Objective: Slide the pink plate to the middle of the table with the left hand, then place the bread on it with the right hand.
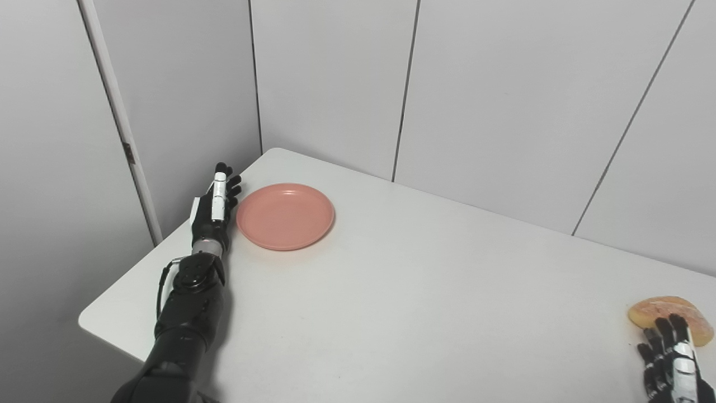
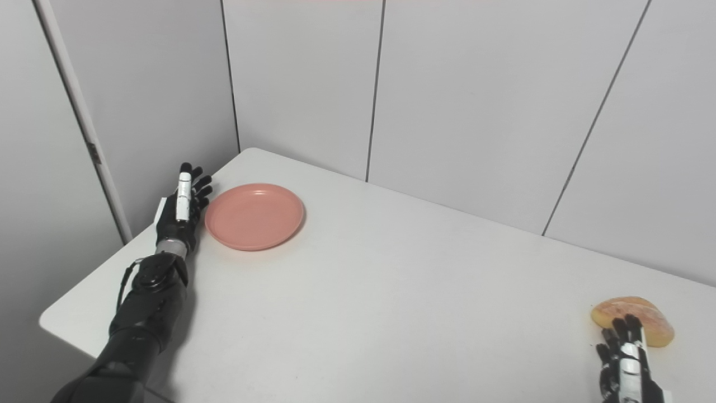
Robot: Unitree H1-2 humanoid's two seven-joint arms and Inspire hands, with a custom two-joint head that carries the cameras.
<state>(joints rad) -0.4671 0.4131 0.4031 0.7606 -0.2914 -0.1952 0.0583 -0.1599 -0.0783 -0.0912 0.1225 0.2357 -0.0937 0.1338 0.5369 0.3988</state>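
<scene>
**Plate at far-left corner, bread at right edge**

Right eye view shows more of the table to the right of the bread. Pink plate (image 1: 285, 215): round, shallow, bare, far-left. Left hand (image 1: 215, 210) beside its left rim, fingers straight, holding nothing. Bread (image 1: 671, 316): golden, flat, near right edge. Right hand (image 2: 626, 364) fingertips overlap it; grip unclear.
</scene>
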